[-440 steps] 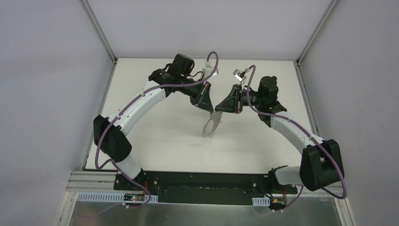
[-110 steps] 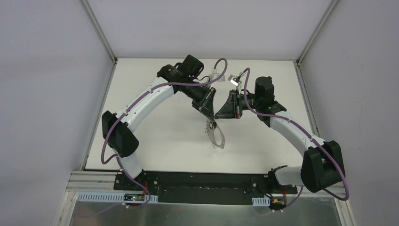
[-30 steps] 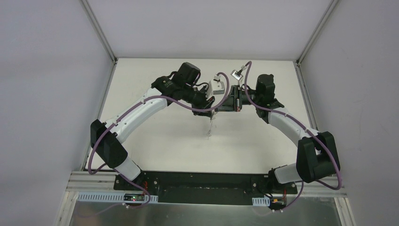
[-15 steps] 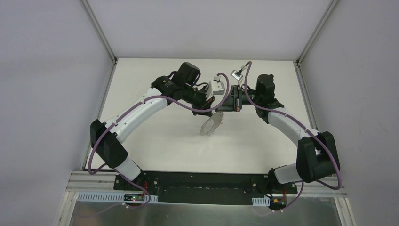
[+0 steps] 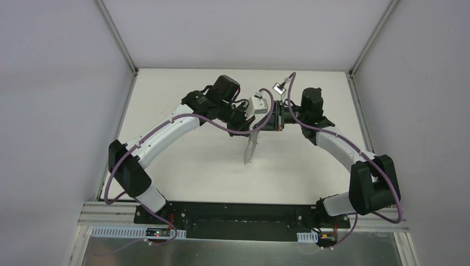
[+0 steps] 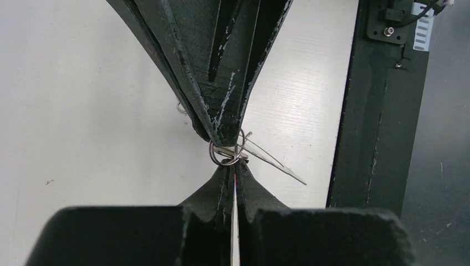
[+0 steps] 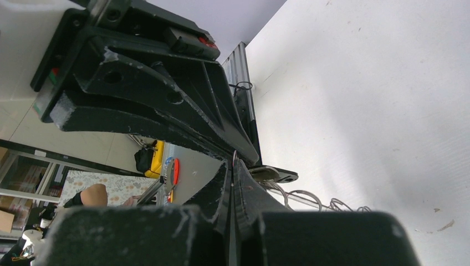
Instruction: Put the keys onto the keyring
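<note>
Above the middle of the white worktop (image 5: 194,166), a small metal key ring is hanging from the left pincer (image 6: 230,176), which is clamping its top. The right pincer (image 7: 231,172) is pressing shut against it, hold unclear. A tiny black-headed silvery key (image 7: 280,177) is sitting beside the tips: threading seems underway, needing fine sliding next. No writing is showing.
</note>
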Available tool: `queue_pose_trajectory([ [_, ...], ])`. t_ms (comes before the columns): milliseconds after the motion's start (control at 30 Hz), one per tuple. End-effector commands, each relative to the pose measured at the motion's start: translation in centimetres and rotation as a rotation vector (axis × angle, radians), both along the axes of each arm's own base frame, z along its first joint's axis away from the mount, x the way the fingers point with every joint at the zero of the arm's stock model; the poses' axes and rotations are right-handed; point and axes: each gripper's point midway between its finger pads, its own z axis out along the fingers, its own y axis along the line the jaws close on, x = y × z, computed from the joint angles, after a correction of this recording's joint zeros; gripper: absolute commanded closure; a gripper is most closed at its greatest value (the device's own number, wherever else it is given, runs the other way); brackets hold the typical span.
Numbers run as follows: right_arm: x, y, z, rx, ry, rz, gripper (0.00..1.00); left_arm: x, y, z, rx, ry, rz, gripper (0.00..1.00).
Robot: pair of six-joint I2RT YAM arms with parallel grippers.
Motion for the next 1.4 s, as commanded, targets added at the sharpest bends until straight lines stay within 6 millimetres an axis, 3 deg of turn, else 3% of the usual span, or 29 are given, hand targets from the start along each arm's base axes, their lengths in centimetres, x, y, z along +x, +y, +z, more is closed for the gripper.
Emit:
queue_pose_trajectory([
  [0,1.2,0.1,1.7,0.014,-0.081,-0.033,1.00,-0.2,-0.4,1.2,-0.011,-0.032,0.006,1.00],
  [500,2.6,-0.1,1.5,-0.013,-0.071,-0.159,1.00,2.2,-0.3,1.2,0.024,-0.081,0.176,1.00],
  [1367,4.6,-0.5,0.0,-0.016,0.031,-0.274,1.00,3.2,-1.2,0.6,0.046,-0.046,0.237,1.00],
])
